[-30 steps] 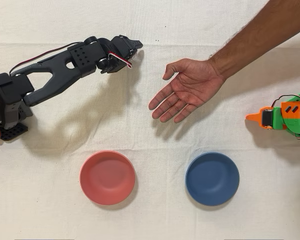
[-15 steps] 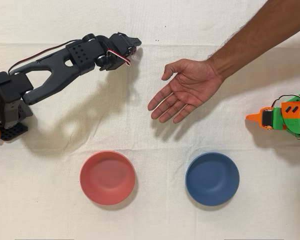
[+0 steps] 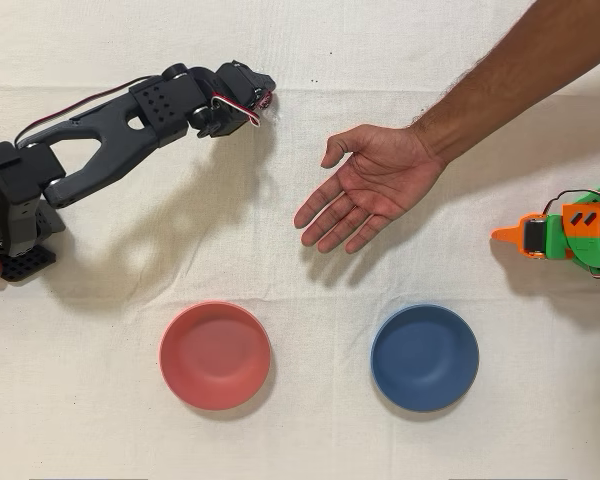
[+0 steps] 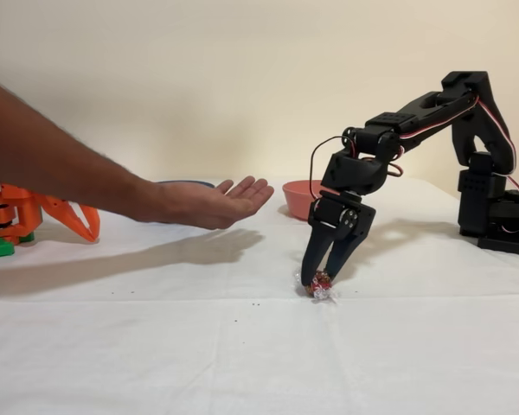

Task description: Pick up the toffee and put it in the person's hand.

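Observation:
The toffee (image 4: pixel 321 285), a small red-pink candy with clear twisted ends, lies on the white cloth; in the overhead view the toffee (image 3: pixel 265 101) shows as a red speck at the gripper tip. My black gripper (image 4: pixel 319 279) points down at it, its two fingers pinched on either side of the candy. Seen from above, the gripper (image 3: pixel 263 97) is at the upper left. The person's hand (image 3: pixel 368 186) is held open, palm up, to the right of the gripper and apart from it. In the fixed view the hand (image 4: pixel 214 203) hovers above the cloth, left of the gripper.
A red bowl (image 3: pixel 215 355) and a blue bowl (image 3: pixel 424 357) stand near the lower edge of the overhead view. The idle orange arm (image 3: pixel 568 234) rests at the right edge. In the fixed view the red bowl (image 4: pixel 297 198) is behind my gripper.
My gripper has shifted slightly up and left in the overhead view. The hand has drifted a little to the left. The bowls stayed put.

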